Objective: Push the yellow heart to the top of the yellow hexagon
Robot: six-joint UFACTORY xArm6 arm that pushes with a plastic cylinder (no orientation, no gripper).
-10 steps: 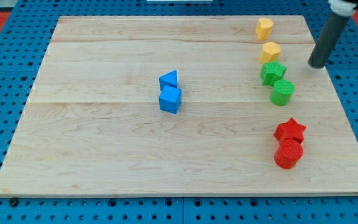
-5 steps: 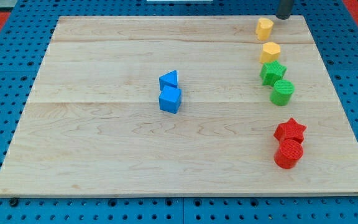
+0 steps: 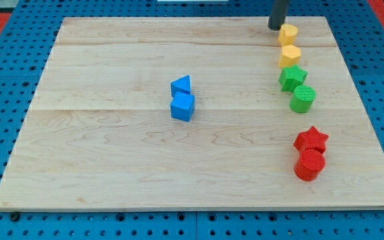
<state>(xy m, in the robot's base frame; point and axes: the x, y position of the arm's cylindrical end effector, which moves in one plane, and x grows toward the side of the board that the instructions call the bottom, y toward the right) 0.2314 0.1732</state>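
Observation:
The yellow heart (image 3: 287,33) sits near the board's top right, directly above the yellow hexagon (image 3: 289,55) with no visible gap between them. My tip (image 3: 275,28) is at the heart's upper left, touching or almost touching its edge. The rod rises out of the view's top.
A green star (image 3: 293,77) lies just below the hexagon, with a green cylinder (image 3: 303,99) under it. A red star (image 3: 311,139) and a red cylinder (image 3: 309,165) sit at the lower right. A blue triangle (image 3: 181,85) and a blue cube (image 3: 183,107) are mid-board.
My tip moved from right of the hexagon up past the top edge, then left to the heart's upper left. The heart shifted slightly right and down.

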